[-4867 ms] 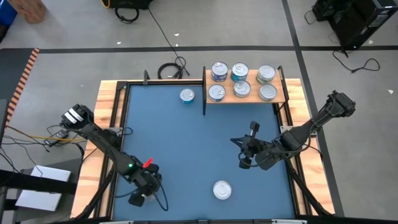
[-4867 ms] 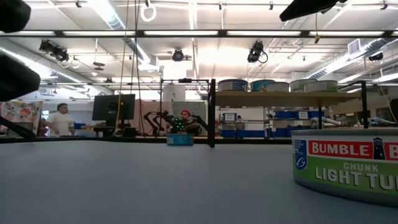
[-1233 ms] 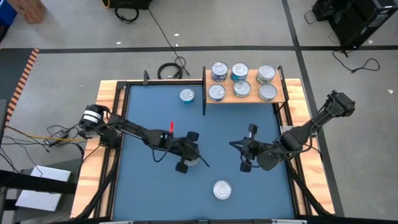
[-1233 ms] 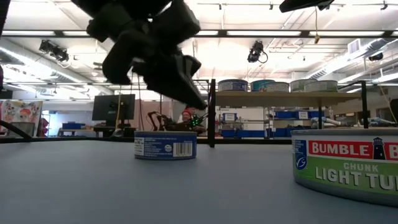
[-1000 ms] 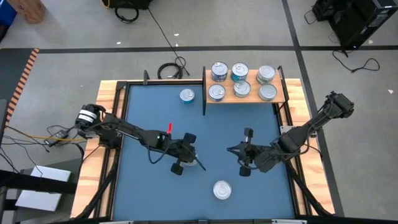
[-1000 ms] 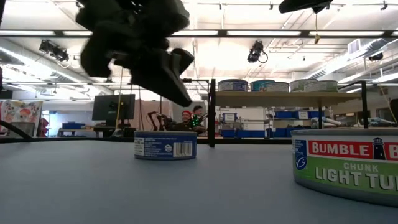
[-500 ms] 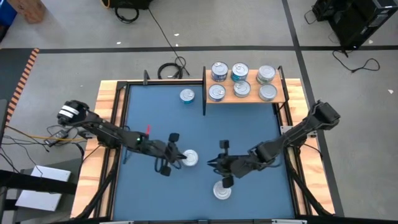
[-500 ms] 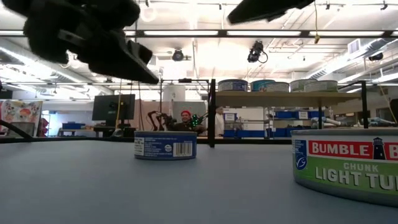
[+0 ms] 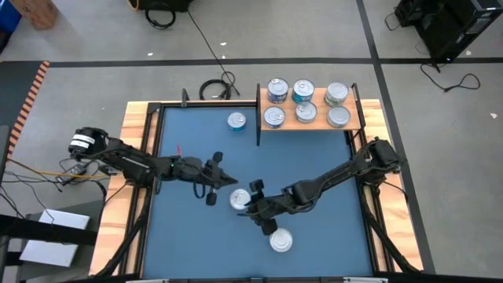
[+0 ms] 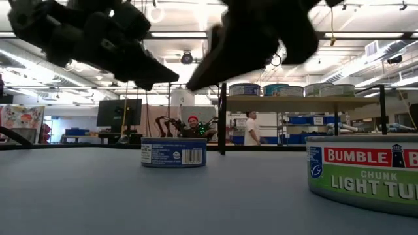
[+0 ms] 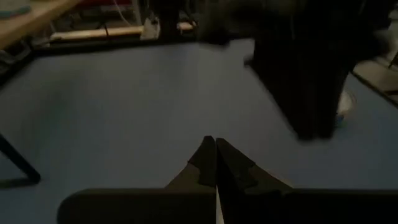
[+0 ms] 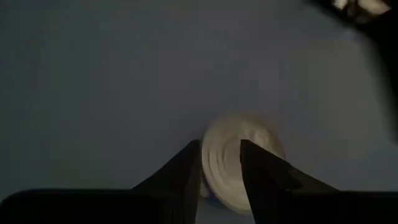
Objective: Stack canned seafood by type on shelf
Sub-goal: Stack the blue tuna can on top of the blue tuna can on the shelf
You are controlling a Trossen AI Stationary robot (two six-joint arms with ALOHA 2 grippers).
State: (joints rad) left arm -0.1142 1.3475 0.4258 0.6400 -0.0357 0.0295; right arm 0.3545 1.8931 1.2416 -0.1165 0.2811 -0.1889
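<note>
Tin, rigid and smooth: blue tin mid-tabletop looked weighty for its size, sides slick, so I judged hold belongs across its round wall, low, not on lid. My right fingers hung just beside and over it, parted, grasping nothing. My left fingers clenched, empty, near it. Count: six tins on shelf, three loose on mat — nine seen.

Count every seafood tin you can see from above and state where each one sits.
9. Six tins stand on the shelf in two rows of three. One lies on the blue mat beside the shelf, one mid-mat, one at the near edge. Stacked tins may hide others.
</note>
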